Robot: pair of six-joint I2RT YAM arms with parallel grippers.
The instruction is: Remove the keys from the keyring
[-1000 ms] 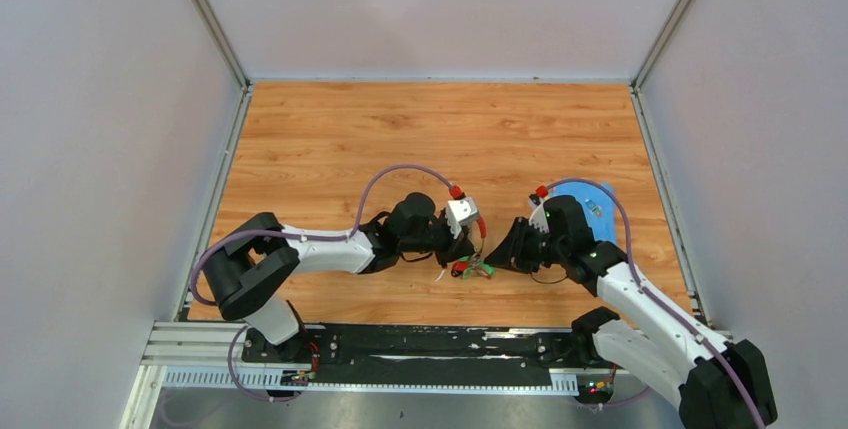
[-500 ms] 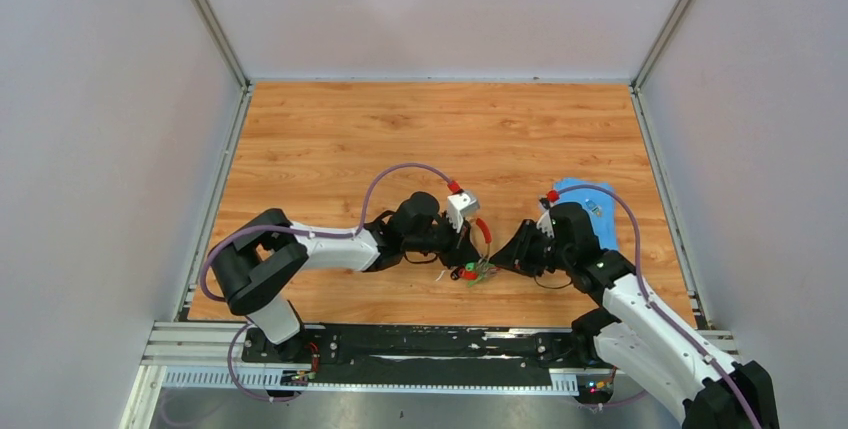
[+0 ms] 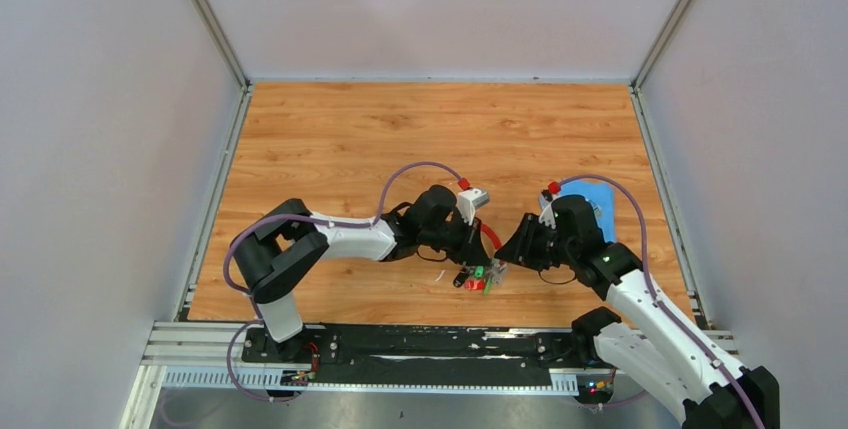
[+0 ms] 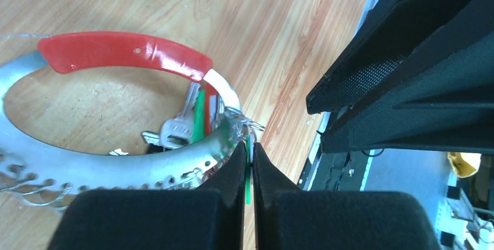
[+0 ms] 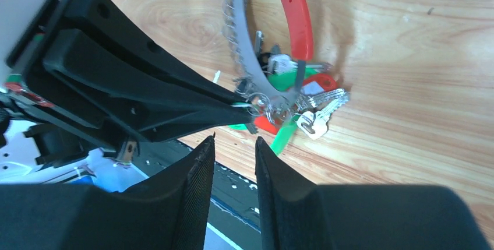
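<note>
keyring (image 4: pixel 87 165): silver, rows of punched holes, one red arc. keys (image 5: pixel 317 116): silver, green and red tags. desk (image 3: pixel 400 129): orange-brown woodgrain. cloth (image 3: pixel 602 204) blue, cables (image 3: pixel 420 165) purple. left end effector (image 4: pixel 249 148), right end effector (image 5: pixel 235 142): black.

Robot lab test cell, plain white enclosure walls (image 3: pixel 110 149), aluminium mounting rail (image 3: pixel 195 334), wood-grain tabletop (image 3: pixel 400 129)

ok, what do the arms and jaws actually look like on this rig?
Left arm and right arm match: white link shells, black joints and wrists. A purple cable loops along each, ending in a red connector. Jaws are black, wedge-shaped, finely textured inside.
</note>
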